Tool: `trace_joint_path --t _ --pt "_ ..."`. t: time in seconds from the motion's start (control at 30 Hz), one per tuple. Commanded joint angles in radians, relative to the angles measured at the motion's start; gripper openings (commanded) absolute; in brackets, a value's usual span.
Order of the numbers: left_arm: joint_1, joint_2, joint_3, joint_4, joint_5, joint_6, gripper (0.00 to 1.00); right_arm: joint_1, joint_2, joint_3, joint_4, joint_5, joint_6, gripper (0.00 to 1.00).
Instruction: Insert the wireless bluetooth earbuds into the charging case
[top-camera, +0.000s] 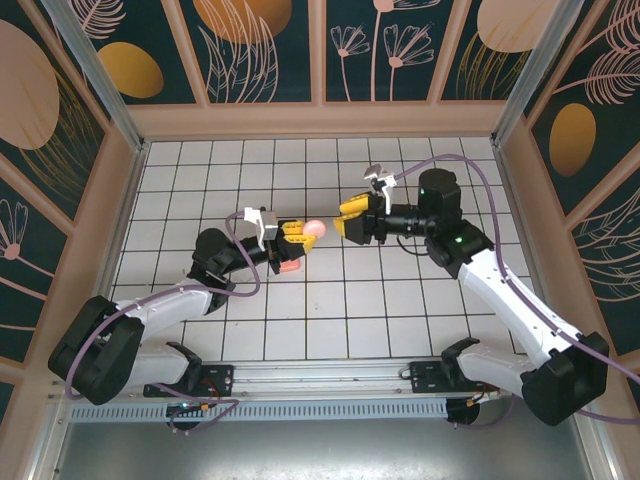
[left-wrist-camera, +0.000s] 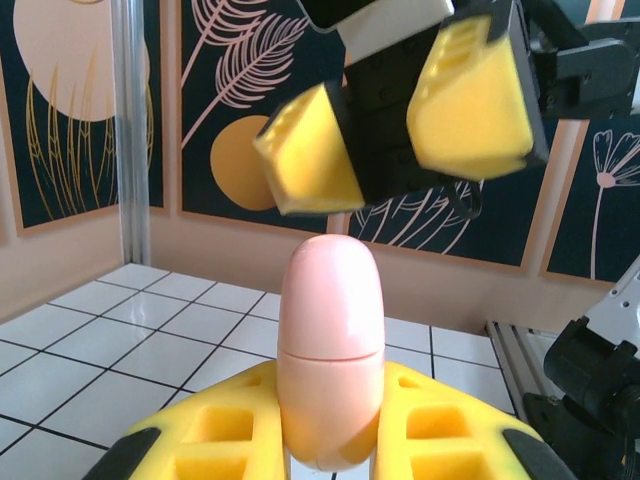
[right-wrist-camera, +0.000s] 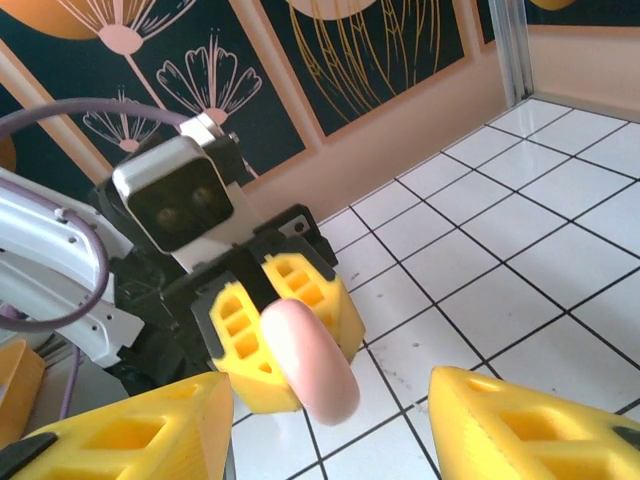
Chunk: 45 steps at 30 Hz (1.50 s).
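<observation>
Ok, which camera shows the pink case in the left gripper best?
Left wrist: the pink case stands close and centred, seam visible. Right wrist shows it edge-on; top external, just a small blob.

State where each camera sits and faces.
Top external: above and behind the robot, looking down at the table; left arm and right arm show.
Left wrist: on the left arm, facing past the left end effector, shut on the case, toward the right end effector.
Right wrist: on the right arm, facing the left end effector; own fingers at bottom.
Shared: all show the case.
</observation>
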Motion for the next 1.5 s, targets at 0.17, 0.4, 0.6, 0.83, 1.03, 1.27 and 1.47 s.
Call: trace_joint_path --t 0.17,0.4,0.6,0.83,1.03,1.27,1.47 --pt "-0.002 0.018 0.027 0.106 0.031 -0.080 0.08 0.026 0.047 0.022 0.122 -0.104 -0.077 0.54" --pt "-0.001 0.032 0.040 0.131 0.035 -0.119 0.08 0.064 0.098 0.049 0.113 -0.120 -0.096 0.54" --pt "-0.002 0.037 0.040 0.155 0.040 -0.141 0.09 0.067 0.121 0.053 0.138 -0.138 -0.092 0.47" --pt "-0.002 0.035 0.038 0.177 0.044 -0.160 0.09 0.071 0.134 0.056 0.159 -0.157 -0.080 0.37" --pt "-0.001 0.030 0.037 0.181 0.039 -0.170 0.09 0.073 0.145 0.068 0.159 -0.181 -0.082 0.30" --pt "-0.002 0.035 0.040 0.185 0.033 -0.186 0.11 0.080 0.162 0.090 0.133 -0.203 -0.096 0.26" --pt "-0.001 0.035 0.044 0.183 0.030 -0.191 0.11 0.085 0.169 0.096 0.118 -0.205 -0.102 0.29"
